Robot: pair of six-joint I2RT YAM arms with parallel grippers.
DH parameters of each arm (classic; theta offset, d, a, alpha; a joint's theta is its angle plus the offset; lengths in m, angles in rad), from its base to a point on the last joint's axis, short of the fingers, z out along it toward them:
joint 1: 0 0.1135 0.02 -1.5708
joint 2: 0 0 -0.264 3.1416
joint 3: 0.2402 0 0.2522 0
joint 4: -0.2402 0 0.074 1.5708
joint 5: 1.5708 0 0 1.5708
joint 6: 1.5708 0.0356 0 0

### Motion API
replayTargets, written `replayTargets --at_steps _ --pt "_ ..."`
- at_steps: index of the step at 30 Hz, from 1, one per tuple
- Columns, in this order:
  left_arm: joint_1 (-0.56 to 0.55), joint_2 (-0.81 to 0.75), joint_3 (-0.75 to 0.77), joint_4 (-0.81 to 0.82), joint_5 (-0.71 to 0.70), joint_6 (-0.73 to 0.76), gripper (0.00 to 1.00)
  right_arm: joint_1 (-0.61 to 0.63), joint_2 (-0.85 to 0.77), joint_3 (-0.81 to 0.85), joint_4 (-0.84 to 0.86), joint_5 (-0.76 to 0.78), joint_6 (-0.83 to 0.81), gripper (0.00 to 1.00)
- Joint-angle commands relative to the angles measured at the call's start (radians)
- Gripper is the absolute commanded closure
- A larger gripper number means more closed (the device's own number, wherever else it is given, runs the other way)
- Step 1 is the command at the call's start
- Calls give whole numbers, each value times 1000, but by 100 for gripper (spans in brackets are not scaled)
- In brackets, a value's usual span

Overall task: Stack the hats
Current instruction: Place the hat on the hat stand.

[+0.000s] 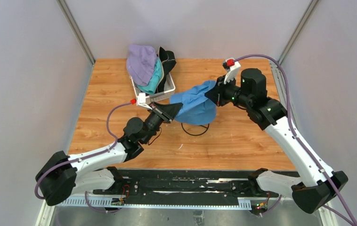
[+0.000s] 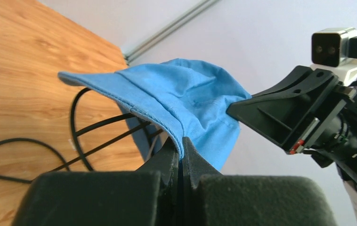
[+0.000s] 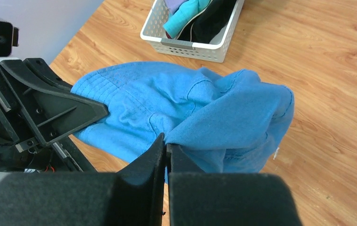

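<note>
The wooden desk (image 1: 242, 146) carries everything. Near its middle the blue hat (image 1: 195, 106) hangs stretched between the two arms, lifted off the wood and directly over a black wire stand (image 1: 194, 132); whether the cloth touches the wires is unclear. At the far edge a white basket (image 1: 168, 92) holds a heap of hats: lavender hat (image 1: 141, 63) on top, teal hat (image 1: 156, 79) beneath it, black hat (image 1: 168, 59) draped over the back. The left end effector (image 1: 175, 109) is clamped on the blue hat's brim at one side. The right end effector (image 1: 210, 94) pinches the cloth at the opposite side.
</note>
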Motion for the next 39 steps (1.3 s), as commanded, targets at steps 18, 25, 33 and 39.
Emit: replayTargets --at_steps 18,25,33,39 --pt "6 143 -162 188 -149 -8 100 -5 -24 5 86 190 -92 24" --pt "37 237 -213 332 -179 -42 98 -5 -18 -21 88 256 -104 24" --pt "108 370 -212 484 -91 -72 64 -7 -11 -47 91 329 -123 23" --pt "158 468 -180 585 23 -96 47 -29 -9 -83 93 393 -116 21"
